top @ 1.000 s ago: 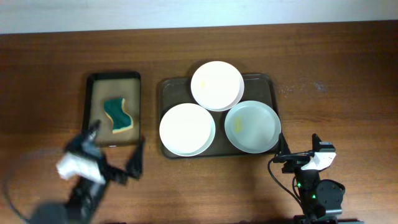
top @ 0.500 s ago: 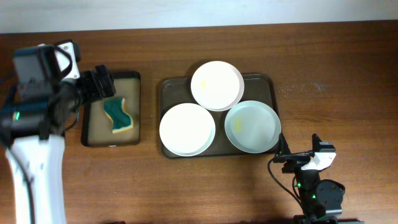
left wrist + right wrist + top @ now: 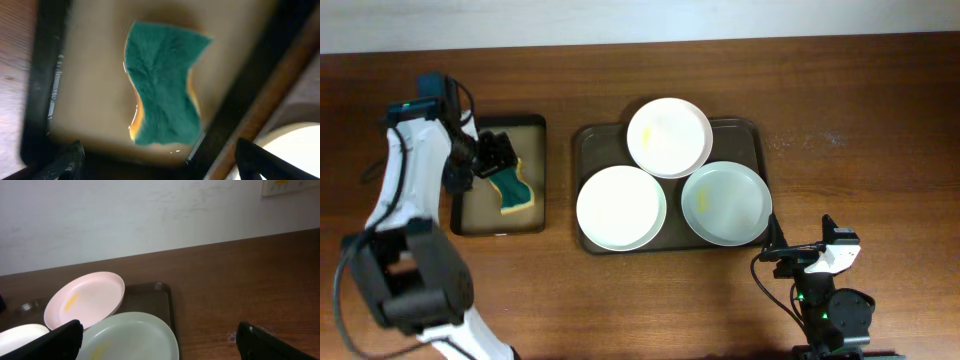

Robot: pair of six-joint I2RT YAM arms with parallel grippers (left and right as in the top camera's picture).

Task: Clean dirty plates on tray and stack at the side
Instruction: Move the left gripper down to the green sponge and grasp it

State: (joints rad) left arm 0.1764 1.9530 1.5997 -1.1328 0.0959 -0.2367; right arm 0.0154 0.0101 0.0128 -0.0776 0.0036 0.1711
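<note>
The step in hand is the pickup: the left end effector (image 3: 496, 157) is held spread just over the green-topped sponge (image 3: 510, 187) in the small black tray (image 3: 465, 215). A straight drop and a pinch across its narrow waist are called for next. All three plates (image 3: 620, 207) sit on the brown tray (image 3: 752, 132), two visibly smeared, with the right end effector (image 3: 160, 345) parked spread beside it. The left wrist view's blurred, but there's clearly no contact yet.
</note>
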